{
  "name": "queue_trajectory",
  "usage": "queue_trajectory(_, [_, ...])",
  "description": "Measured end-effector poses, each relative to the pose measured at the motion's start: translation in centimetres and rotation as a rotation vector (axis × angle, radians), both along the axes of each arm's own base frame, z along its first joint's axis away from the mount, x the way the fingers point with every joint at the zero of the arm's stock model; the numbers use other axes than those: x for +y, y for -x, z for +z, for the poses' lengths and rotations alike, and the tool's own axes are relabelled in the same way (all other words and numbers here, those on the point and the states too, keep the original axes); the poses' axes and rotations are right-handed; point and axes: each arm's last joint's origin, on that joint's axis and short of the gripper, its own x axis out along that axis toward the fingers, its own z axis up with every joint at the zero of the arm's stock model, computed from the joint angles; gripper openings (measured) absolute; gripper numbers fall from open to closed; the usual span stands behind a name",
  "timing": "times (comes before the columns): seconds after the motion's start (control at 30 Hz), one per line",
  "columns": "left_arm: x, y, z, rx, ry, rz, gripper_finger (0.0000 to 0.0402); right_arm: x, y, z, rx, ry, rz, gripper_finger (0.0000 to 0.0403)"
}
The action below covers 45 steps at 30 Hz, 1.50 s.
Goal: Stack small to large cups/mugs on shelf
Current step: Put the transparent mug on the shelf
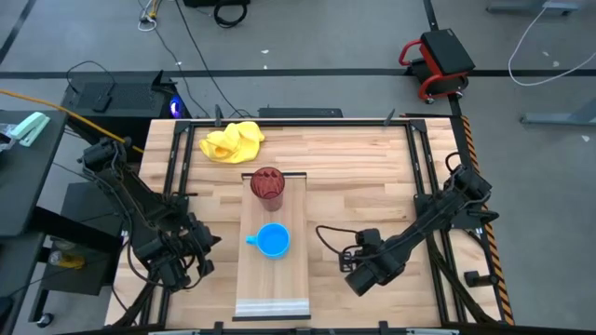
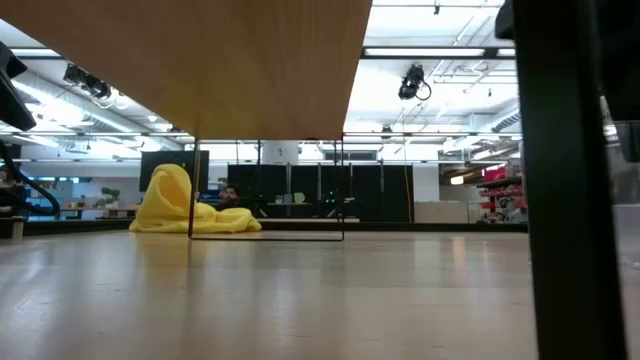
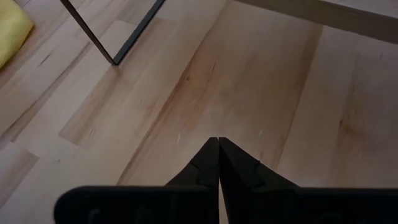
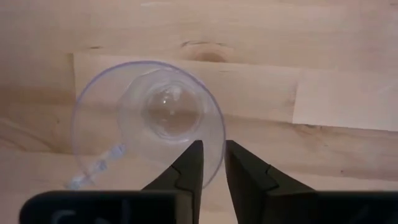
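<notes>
1. Evidently the last vessel is not yet in hand: on the pale wooden shelf (image 1: 272, 279) the dark red ribbed tumbler (image 1: 266, 183) stands near the raised far end and the blue mug (image 1: 272, 241) sits just in front of it, toward the near end.
2. The small clear glass cup (image 4: 148, 118) is seen only in the right wrist view, low over the butcher-block tabletop (image 1: 363, 177), to the right of the shelf.
3. The right gripper (image 4: 212, 163) has its fingers narrowly apart, with the cup's rim between the tips; it is opening and does not yet pinch that rim.
4. The left gripper (image 3: 218, 155) waits near the table's left front edge, fingers pressed together, holding nothing.
5. Next, I judge, the cup must be gripped and carried onto the shelf's bare near part, in line with the mug, and set down upright before release.
6. A rim pinch on glass may slip.
</notes>
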Motion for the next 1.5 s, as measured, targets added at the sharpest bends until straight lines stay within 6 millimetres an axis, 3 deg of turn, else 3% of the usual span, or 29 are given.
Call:
queue_trajectory(0.3, [0.0, 0.0, 0.0, -0.002, 0.005, 0.005, 0.0026, -0.7, 0.5, 1.3, 0.019, 0.009, 0.125, 0.0089])
queue_trajectory(0.6, [0.0, 0.0, 0.0, -0.009, 0.019, 0.020, 0.0011, -2.6, -0.7, 1.3, 0.057, 0.022, 0.299, 0.0100])
queue_trajectory(0.83, [0.0, 0.0, 0.0, -0.016, 0.036, 0.037, 0.0022, -3.8, -1.5, 1.3, 0.081, 0.028, 0.413, 0.0099])
queue_trajectory(1.5, [0.0, 0.0, 0.0, -0.020, 0.045, 0.044, 0.0014, -3.7, -1.4, 1.3, 0.122, 0.009, 0.675, 0.0098])
